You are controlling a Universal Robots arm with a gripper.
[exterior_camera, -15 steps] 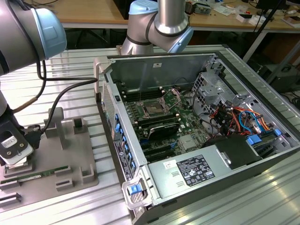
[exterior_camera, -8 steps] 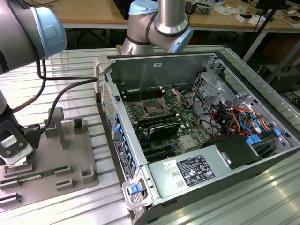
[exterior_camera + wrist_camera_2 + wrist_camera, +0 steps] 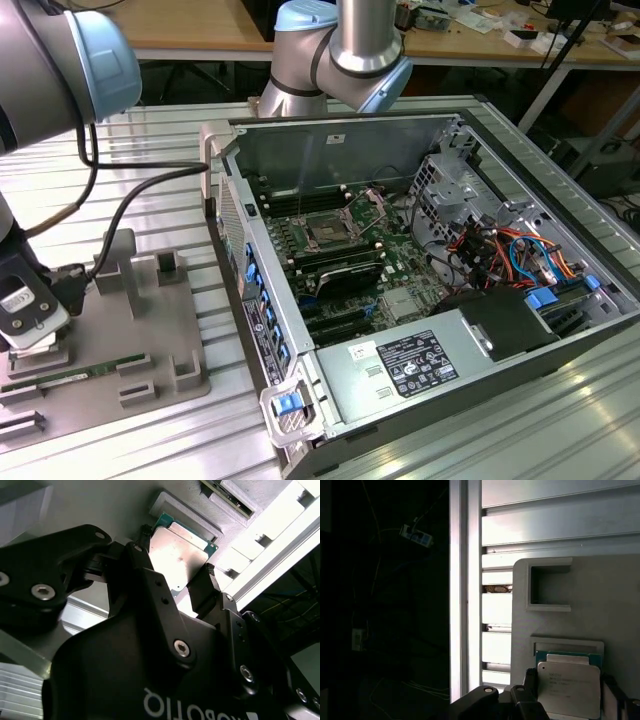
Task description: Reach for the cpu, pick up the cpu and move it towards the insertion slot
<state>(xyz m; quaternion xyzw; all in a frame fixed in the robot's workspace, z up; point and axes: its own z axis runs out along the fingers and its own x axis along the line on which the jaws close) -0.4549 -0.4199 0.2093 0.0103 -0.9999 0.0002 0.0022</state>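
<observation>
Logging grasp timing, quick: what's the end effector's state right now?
End effector: set around the cpu on the grey tray; closed on it.

Illegible small print on power-supply label point(image 3: 418, 364)

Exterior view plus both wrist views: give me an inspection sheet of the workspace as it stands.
Surface: ribbed metal table, carrying a grey tray and an open computer case.
Job's things: the cpu lies flat in its nest on the tray; the insertion slot sits inside the case, well apart from it.
Clutter: a green memory stick lies on the tray; small items sit on a far bench.
Gripper: the gripper is down at the cpu.
Cables: a black cable hangs from the arm over the table; coloured wires lie inside the case.
Surroundings: wooden benches behind.
</observation>
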